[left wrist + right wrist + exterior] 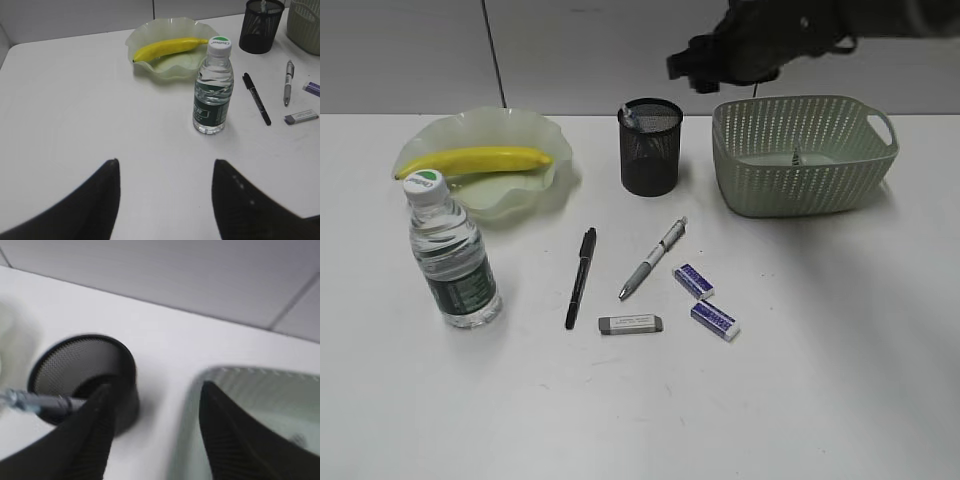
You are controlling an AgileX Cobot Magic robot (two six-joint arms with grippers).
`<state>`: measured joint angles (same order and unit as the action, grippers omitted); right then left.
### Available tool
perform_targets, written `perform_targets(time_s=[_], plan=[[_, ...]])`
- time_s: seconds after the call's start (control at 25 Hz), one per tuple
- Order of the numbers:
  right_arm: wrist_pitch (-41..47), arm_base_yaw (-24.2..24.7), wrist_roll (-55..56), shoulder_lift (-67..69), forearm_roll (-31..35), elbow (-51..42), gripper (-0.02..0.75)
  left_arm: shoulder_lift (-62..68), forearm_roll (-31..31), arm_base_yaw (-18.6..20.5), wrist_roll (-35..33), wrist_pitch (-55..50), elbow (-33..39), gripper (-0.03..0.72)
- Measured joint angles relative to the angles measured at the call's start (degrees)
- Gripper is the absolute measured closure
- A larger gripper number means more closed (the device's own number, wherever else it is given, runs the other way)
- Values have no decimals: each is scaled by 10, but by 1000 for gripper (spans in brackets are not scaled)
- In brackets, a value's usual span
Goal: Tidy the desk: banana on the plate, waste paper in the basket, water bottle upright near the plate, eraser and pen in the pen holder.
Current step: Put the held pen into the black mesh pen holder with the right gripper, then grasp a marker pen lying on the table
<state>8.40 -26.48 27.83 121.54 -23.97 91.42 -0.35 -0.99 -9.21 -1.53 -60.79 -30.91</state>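
Right wrist view is blurred; we see the right tool point(155, 425) apart above the pen holder point(82, 375), a pen point(35, 402) leaning inside. Left tool point(165, 200) apart too.

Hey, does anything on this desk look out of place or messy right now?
Yes. A black pen, a silver pen, two purple-labelled erasers and a grey eraser lie loose on the white desk, outside the black mesh pen holder. Nothing looks spilled or damaged.

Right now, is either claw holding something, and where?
No. The left claw is open over bare desk. The right claw is open above the pen holder, gripping nothing.
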Motion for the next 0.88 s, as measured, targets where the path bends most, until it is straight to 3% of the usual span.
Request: perform_targets(time_s=[0.2, 0.44, 0.64, 0.88], plan=[[260, -1, -61, -96, 45, 1, 356, 0, 0, 0, 0, 0, 0, 253], [442, -3, -209, -200, 143, -21, 421, 0, 0, 0, 0, 0, 0, 253], [499, -3, -239, -324, 180, -123, 428, 0, 0, 0, 1, 0, 0, 253], [517, -3, -242, -515, 196, -311, 429, 0, 0, 0, 1, 0, 0, 253]])
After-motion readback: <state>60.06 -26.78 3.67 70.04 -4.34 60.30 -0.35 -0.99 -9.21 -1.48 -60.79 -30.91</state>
